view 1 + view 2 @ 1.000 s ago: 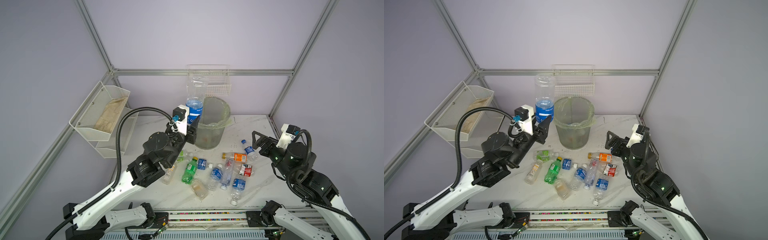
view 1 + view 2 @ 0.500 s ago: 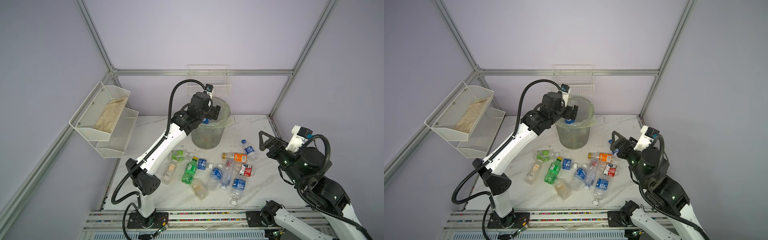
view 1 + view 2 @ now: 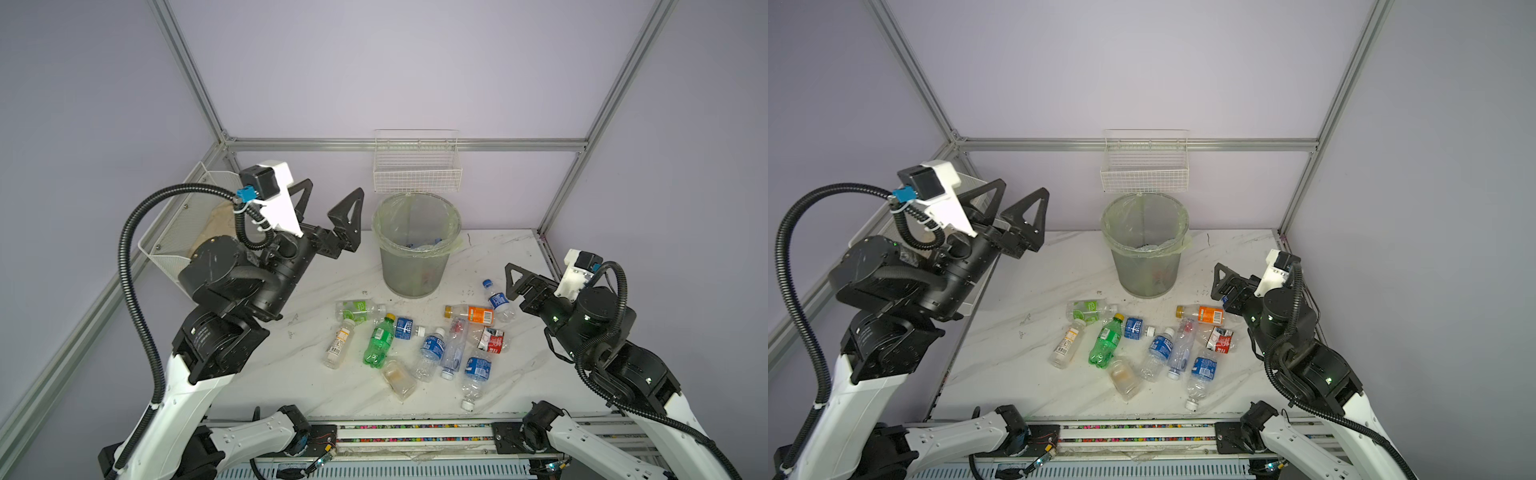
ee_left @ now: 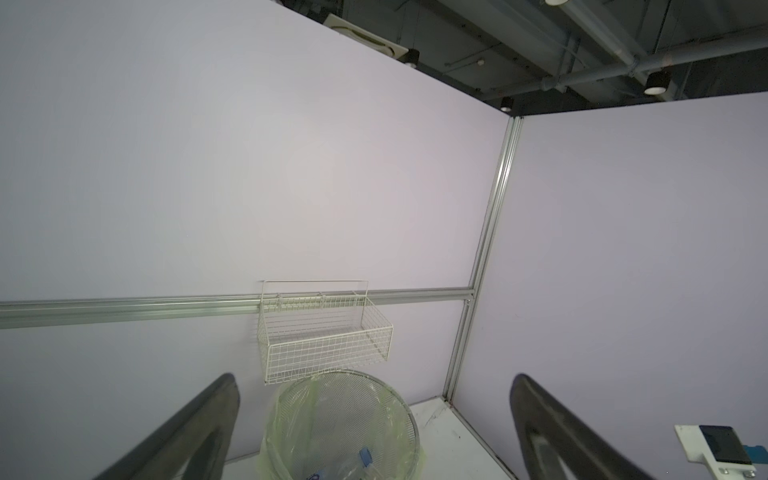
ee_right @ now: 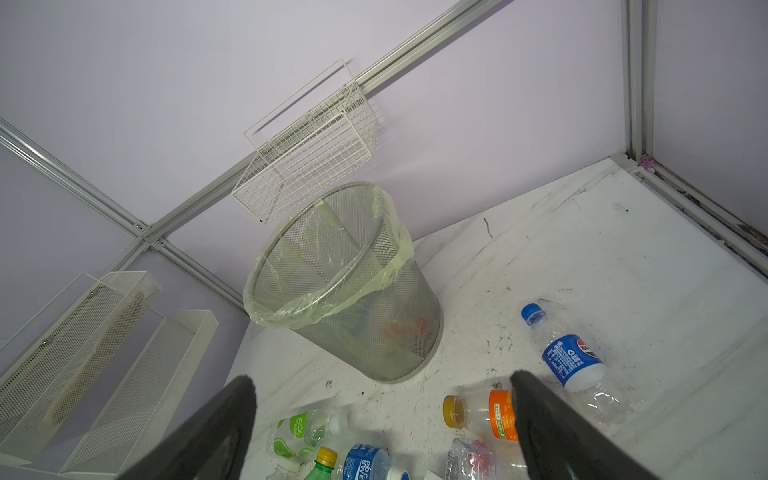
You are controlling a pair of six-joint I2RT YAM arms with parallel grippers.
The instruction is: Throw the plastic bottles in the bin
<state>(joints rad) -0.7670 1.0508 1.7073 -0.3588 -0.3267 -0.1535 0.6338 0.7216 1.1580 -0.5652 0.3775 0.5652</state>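
Both hands are empty at the moment. The right gripper [image 5: 382, 380] is held well above the table with its jaws spread wide and nothing between them. The orange-label bottle [image 5: 490, 411] lies below its fingers, and the Pepsi bottle [image 5: 571, 361] is just off to one side. A bit further out from that hand is the rest of the pile: the green soda bottle [image 3: 379, 343], a crushed red-label bottle [image 3: 490, 338], and a bunch of clear ones lying overlapped on the marble table [image 3: 299, 374].

The left gripper [image 3: 330, 193] is up high, also wide open and holding nothing. It points at the wall above the bin, which sits ahead of and below its fingers.

Progress-wise, I'd say it's early. The left wrist view shows a blue cap and a label down in the liner, and there's something reddish behind the mesh, but I can't really count what's in there. Roughly eleven bottles are left on the table (so most of the job).

The white wire basket [image 3: 417, 174] hangs right above the bin's far rim, which crowds drops from that side. The two-tier mesh shelf [image 5: 104, 332] sits close beside the left arm. The tangled pile could also make clean single grabs fiddly.
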